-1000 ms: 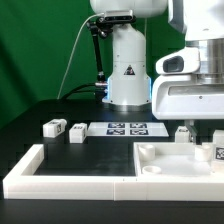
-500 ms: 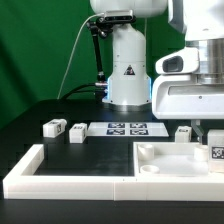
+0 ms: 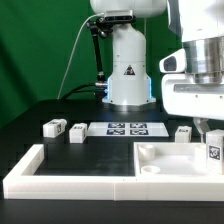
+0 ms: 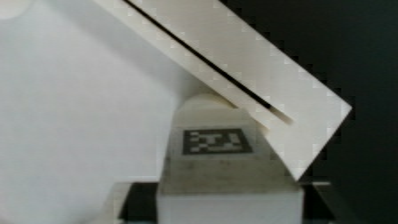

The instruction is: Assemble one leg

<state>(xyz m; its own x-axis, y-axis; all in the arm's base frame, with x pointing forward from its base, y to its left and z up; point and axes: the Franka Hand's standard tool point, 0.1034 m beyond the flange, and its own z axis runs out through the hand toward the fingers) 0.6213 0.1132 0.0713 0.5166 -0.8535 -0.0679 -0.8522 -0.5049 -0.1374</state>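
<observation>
1. Since a second ago the arm has stayed in place but turned the gripper, which now holds the leg [image 3: 213,152].
2. That leg hangs in the gripper [image 3: 212,140] over the near right corner of the square tray part [image 3: 170,160]; the wrist view shows the jaws clenched on the leg [image 4: 219,160] from both sides, tag facing the camera.
3. Whether the leg's foot touches the tray yet cannot be told.
4. To seat it well, I judge the peg should stay upright and centred over the corner socket, then go down slowly and be turned without side push.
5. Three more legs [image 3: 54,127] lie on the counter [image 3: 30,115]; two are beside the marker board [image 3: 127,128], the third behind the tray.
6. Along the front lies the L-shaped rail [image 3: 60,180].
</observation>
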